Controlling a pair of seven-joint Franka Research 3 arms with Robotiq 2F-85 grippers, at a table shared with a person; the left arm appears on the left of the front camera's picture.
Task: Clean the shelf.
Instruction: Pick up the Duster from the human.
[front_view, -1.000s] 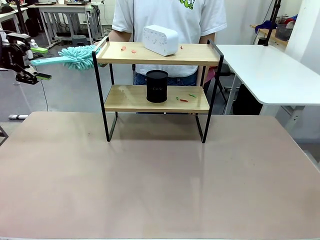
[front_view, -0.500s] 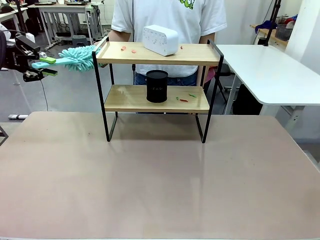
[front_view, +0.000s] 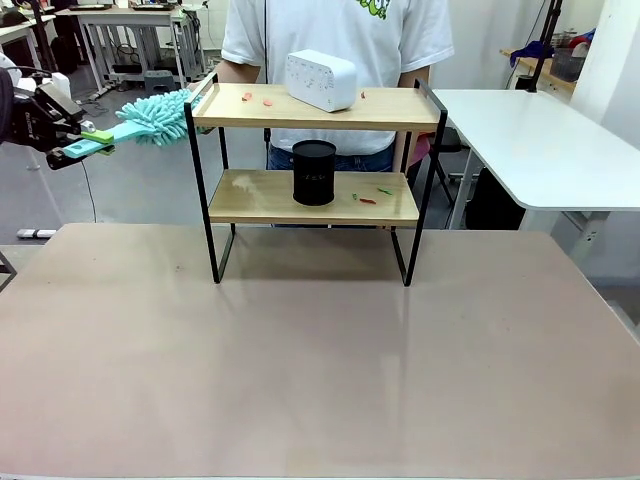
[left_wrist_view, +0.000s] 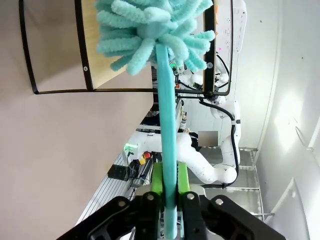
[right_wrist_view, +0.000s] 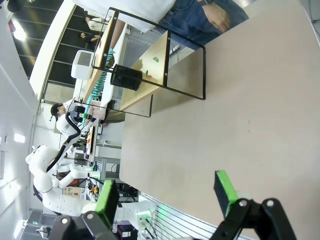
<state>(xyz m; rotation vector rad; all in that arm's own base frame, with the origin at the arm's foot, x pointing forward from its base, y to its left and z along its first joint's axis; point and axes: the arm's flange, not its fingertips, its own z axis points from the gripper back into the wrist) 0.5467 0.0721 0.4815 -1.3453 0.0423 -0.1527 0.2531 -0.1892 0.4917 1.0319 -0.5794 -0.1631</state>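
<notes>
The left end effector (front_view: 86, 142) (left_wrist_view: 170, 186) is hanging in the air off the tabletop's (front_view: 320, 360) left edge, with its fingers pointing toward the shelf (front_view: 395, 106) (left_wrist_view: 95, 50). It is clamping tight on the handle of a teal duster (front_view: 155, 112) (left_wrist_view: 166, 125). The fluffy head is sitting straight ahead of the fingertips, just beside the near end of the top board. I cannot tell whether it is touching. The right end effector (right_wrist_view: 167, 192) is hovering over the tabletop with its fingers spread wide and nothing between them. The shelf (right_wrist_view: 142, 82) is standing well ahead of it.

Against half a second ago, the left end effector is sitting a little lower and the handle is now sloping down toward it, with the head tipped slightly upward. A second ago it was slightly higher. The shelf and its load are lying as before.

The shelf is standing upright on the tabletop's far part, with a person (front_view: 340, 30) behind it. It has two light wood boards in a thin black frame. A white box (front_view: 322, 80) is resting on the top board and a black cylinder (front_view: 314, 172) on the lower one, both beyond the duster head. Small red and green scraps (front_view: 368, 200) are lying on both boards.
</notes>
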